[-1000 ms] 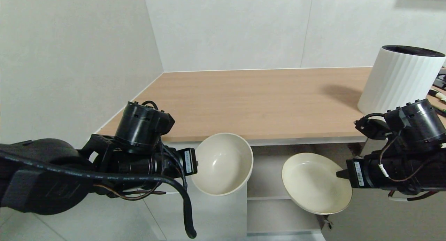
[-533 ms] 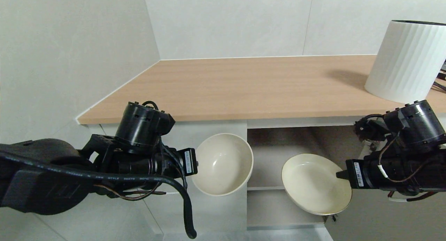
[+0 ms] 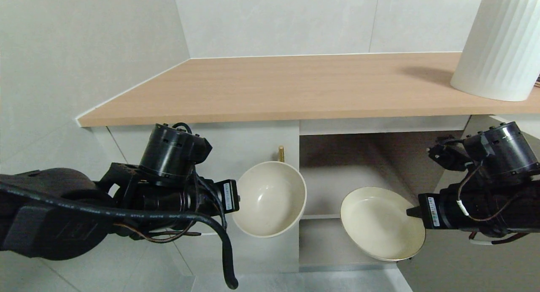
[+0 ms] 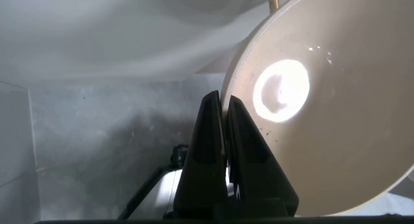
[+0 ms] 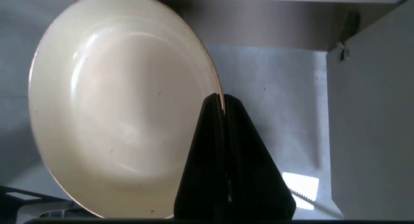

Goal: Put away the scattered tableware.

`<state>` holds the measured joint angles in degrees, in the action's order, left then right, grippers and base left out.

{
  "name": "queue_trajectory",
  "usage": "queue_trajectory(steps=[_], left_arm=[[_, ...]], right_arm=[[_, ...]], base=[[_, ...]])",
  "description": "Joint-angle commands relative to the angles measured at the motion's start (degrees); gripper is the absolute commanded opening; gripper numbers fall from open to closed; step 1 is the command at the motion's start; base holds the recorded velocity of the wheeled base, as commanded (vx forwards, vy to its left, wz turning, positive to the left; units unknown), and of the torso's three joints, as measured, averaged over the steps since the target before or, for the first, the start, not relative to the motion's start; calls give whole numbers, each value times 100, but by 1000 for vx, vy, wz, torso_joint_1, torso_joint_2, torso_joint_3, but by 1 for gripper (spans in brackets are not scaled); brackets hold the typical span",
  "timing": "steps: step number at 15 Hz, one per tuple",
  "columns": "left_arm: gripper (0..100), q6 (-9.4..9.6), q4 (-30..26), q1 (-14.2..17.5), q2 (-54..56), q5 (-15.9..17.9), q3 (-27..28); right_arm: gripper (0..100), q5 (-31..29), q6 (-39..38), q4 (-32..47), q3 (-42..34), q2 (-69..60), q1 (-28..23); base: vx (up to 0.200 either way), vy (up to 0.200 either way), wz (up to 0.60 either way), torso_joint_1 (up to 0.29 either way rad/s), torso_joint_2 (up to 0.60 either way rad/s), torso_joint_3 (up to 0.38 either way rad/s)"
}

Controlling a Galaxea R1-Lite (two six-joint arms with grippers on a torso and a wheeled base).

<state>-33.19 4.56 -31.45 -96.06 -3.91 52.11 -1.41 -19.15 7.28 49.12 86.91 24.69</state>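
Wood countertop [image 3: 295,89] in pale-tiled corner; open white cabinet [image 3: 350,165] beneath; grey floor [image 3: 316,282].

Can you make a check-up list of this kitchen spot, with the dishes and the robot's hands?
Surface: wooden counter.
Job's things: bowl and plate, both held tilted in front of the cupboard.
Clutter: white ribbed container at the counter's right end.
Grippers: left gripper shut on the bowl's rim; right gripper shut on the plate's rim.
Cables: black cable loops under the left arm; wires on the right wrist.
Surroundings: open cupboard with a shelf under the counter; gold handle beside it; tiled walls.
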Motion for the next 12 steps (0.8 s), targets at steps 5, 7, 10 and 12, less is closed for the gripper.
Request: queue_trajectory(steps=[5,7,10,12], left_arm=[[0,-3,-8,-1,-18,-4,0],[0,-3,-8,-1,-9,-4,0],[0,24,-16,-54,17,-4,-26],[0,147,-16,-98,44,-13,-105]], right_arm=[[0,-360,-1,-244,28,520,36],[0,-447,-10,-253,72,802,36],[0,-474,-291,-1334,63,1970,-60],[0,-509,-432,-1967,10,2542,-139]], base=[[0,0,0,-1,10,6],[0,0,0,0,0,0],[0,0,0,0,0,0],[0,0,0,0,0,0]])
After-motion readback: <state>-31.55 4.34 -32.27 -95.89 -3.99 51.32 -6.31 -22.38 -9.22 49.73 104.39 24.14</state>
